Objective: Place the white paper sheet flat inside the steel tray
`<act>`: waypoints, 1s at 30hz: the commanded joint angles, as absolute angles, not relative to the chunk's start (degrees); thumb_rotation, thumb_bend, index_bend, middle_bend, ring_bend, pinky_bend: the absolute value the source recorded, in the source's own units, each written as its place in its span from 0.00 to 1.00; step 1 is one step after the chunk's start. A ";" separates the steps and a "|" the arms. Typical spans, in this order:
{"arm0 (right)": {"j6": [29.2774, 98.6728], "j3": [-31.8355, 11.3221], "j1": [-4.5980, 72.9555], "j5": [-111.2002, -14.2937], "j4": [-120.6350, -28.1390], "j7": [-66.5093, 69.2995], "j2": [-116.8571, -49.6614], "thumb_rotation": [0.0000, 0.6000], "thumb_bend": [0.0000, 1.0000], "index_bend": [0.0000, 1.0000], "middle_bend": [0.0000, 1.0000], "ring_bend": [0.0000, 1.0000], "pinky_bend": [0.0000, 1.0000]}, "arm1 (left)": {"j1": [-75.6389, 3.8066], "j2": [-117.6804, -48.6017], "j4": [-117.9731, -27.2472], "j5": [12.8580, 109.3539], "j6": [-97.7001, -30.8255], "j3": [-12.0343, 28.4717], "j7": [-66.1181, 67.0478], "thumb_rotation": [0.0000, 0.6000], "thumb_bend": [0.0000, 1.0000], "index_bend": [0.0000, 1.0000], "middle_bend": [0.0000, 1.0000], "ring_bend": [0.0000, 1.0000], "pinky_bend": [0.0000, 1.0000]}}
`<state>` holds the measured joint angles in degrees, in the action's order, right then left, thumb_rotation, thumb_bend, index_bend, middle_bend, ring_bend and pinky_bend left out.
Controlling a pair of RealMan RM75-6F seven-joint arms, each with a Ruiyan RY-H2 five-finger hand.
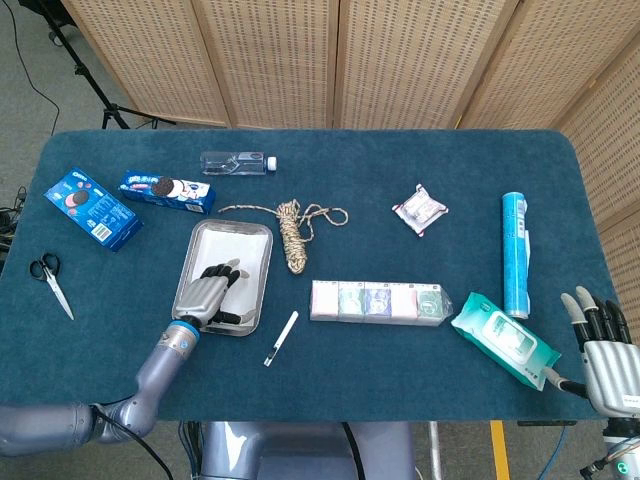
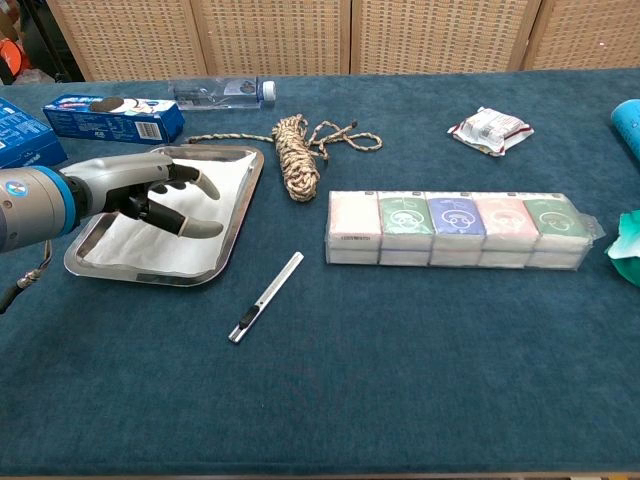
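Observation:
The steel tray sits left of the table's middle. The white paper sheet lies flat inside it. My left hand hovers over the tray's near half, fingers spread and slightly curled, holding nothing; in the chest view it is clear of the sheet. My right hand stands off the table's front right corner, fingers apart and empty.
A rope coil lies right of the tray. A utility knife, a multipack of tissue packs, a green wipes pack, a blue tube, a water bottle, cookie boxes and scissors are scattered around.

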<state>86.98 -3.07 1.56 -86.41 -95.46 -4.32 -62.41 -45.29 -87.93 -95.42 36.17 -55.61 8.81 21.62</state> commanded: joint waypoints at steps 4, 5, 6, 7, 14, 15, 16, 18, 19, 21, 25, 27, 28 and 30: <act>86.96 -3.10 1.57 -86.38 -95.40 -4.19 -62.38 1.00 0.00 0.00 0.00 0.00 0.00 | -43.42 -85.86 -98.82 42.01 -59.09 11.04 17.82 0.54 0.23 0.20 0.00 0.00 0.00; 86.97 -3.09 1.55 -86.39 -95.40 -4.09 -62.34 1.00 0.00 0.00 0.00 0.00 0.00 | -42.84 -85.16 -99.80 43.27 -60.10 11.25 17.23 0.54 0.23 0.20 0.00 0.00 0.00; 87.01 -3.09 1.53 -86.40 -95.42 -3.99 -62.30 1.00 0.00 0.00 0.00 0.00 0.00 | -42.29 -84.63 -100.50 44.42 -61.15 11.29 16.88 0.54 0.23 0.20 0.00 0.00 0.00; 87.07 -3.10 1.50 -86.41 -95.41 -3.84 -62.23 1.00 0.00 0.00 0.00 0.00 0.00 | -41.41 -83.93 -101.37 46.20 -62.87 11.08 16.61 0.54 0.23 0.20 0.00 0.00 0.00; 86.87 -3.04 1.59 -86.61 -95.36 -3.15 -62.05 1.00 0.00 0.00 0.00 0.00 0.00 | -33.29 -79.70 -104.33 58.72 -72.81 6.73 11.13 0.55 0.21 0.20 0.00 0.00 0.00; 86.78 -3.00 1.63 -86.66 -95.36 -3.18 -62.07 1.00 0.00 0.00 0.00 0.00 0.00 | -32.01 -79.11 -104.19 60.36 -74.05 5.99 9.96 0.55 0.20 0.20 0.00 0.00 0.00; 86.60 -2.94 1.72 -86.72 -95.39 -3.26 -62.10 1.00 0.00 0.00 0.00 0.00 0.00 | -30.36 -78.41 -103.78 62.54 -75.68 4.97 8.53 0.55 0.18 0.20 0.00 0.00 0.00; 86.18 -2.85 1.93 -86.79 -95.46 -3.42 -62.23 1.00 0.00 0.00 0.00 0.00 0.00 | -27.32 -77.48 -102.32 66.70 -79.15 2.92 6.59 0.55 0.14 0.20 0.00 0.00 0.00; 86.00 -2.82 2.03 -86.81 -95.45 -3.62 -62.31 1.00 0.00 0.00 0.00 0.00 0.00 | -26.19 -77.30 -101.29 68.36 -80.59 2.03 6.49 0.55 0.13 0.20 0.00 0.00 0.00; 85.63 -2.71 2.22 -86.88 -95.50 -4.11 -62.50 1.00 0.00 0.00 0.00 0.00 0.00 | -23.64 -77.33 -98.70 71.16 -84.04 0.39 7.37 0.55 0.12 0.20 0.00 0.00 0.00; 85.22 -2.49 2.45 -87.16 -95.52 -4.51 -62.75 1.00 0.00 0.00 0.00 0.00 0.00 | -19.89 -77.75 -96.28 74.33 -87.75 -1.54 7.09 0.55 0.11 0.20 0.00 0.00 0.00; 84.97 -2.39 2.56 -87.24 -95.48 -4.37 -62.74 1.00 0.00 0.00 0.00 0.00 0.00 | -17.98 -77.65 -95.24 75.60 -89.30 -2.58 7.43 0.55 0.11 0.20 0.00 0.00 0.00; 84.92 -2.37 2.59 -87.25 -95.45 -4.34 -62.74 1.00 0.00 0.00 0.00 0.00 0.00 | -17.28 -77.64 -94.82 76.04 -89.88 -2.86 7.67 0.55 0.11 0.20 0.00 0.00 0.00; 84.74 -2.31 2.70 -87.32 -95.34 -4.39 -62.81 1.00 0.00 0.00 0.00 0.00 0.00 | -15.77 -77.68 -93.86 76.64 -91.13 -3.30 8.03 0.55 0.11 0.20 0.00 0.00 0.00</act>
<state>84.82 -2.34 2.66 -87.29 -95.38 -4.36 -62.78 -16.75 -77.74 -94.57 76.10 -90.28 -2.79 7.74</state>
